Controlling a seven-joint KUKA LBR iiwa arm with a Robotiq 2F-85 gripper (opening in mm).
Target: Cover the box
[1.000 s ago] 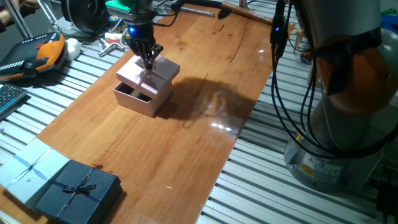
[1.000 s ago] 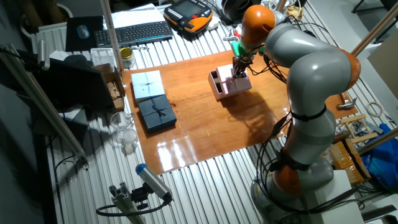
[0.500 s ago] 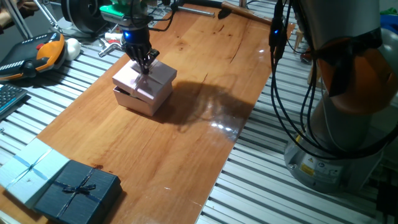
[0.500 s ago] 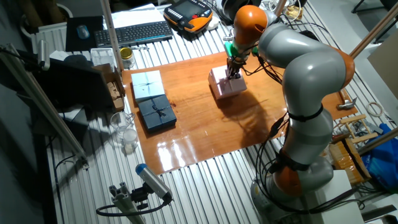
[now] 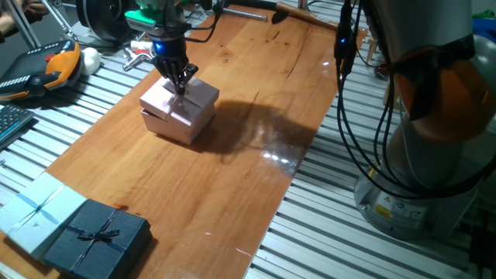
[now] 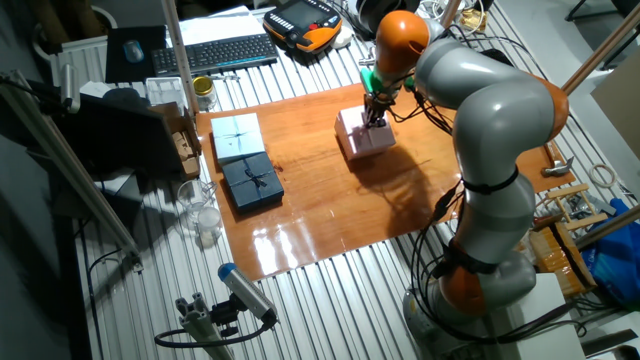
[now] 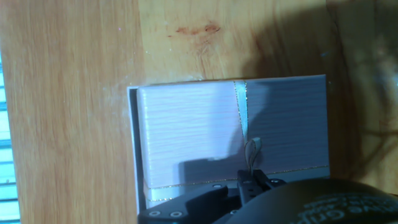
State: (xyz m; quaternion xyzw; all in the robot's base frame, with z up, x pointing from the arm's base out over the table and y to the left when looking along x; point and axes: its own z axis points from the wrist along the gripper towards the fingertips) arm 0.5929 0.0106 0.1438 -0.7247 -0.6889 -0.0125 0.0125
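The pale-pink box (image 5: 184,125) stands on the wooden board (image 5: 232,178) at its far left part. A matching pink lid (image 5: 165,98) lies on top of it, a little askew, with a dark gap at its left edge. My gripper (image 5: 184,85) stands straight above the lid, shut on the thin ribbon loop at the lid's middle. The other fixed view shows the box (image 6: 362,142) under the gripper (image 6: 373,119). In the hand view the lid (image 7: 186,134) fills the lower middle of the frame and its ribbon loop (image 7: 251,149) runs into the shut gripper (image 7: 252,180). The box's inside is hidden.
A dark navy box with a bow (image 5: 97,236) and a light blue ribboned box (image 5: 35,211) lie at the board's near left corner. An orange teach pendant (image 5: 54,66) and tools lie on the slatted table beyond. The robot's base (image 5: 422,163) stands to the right.
The gripper carried the lid a little left and slightly down over the box, hiding the open inside. In the last half second almost nothing moved.
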